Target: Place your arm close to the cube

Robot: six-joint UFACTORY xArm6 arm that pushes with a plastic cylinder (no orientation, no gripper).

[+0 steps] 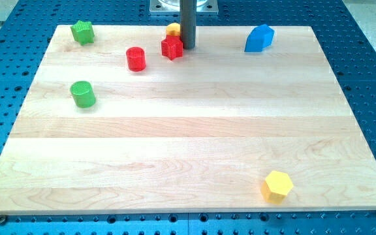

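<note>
My rod comes down from the view's top and my tip [188, 46] rests on the board just right of a red star-shaped block [172, 47], nearly touching it. An orange block [173, 29], shape unclear, peeks out behind the red star, left of the rod. A blue block [259, 38] with a sloped top lies to the right of the tip near the top edge. No plain cube shape can be made out.
A red cylinder [136, 59] sits left of the star. A green cylinder [82, 94] is at the left. A green star [82, 31] is at the top left corner. A yellow hexagonal block [278, 186] lies near the bottom right. The wooden board [188, 143] rests on a blue perforated table.
</note>
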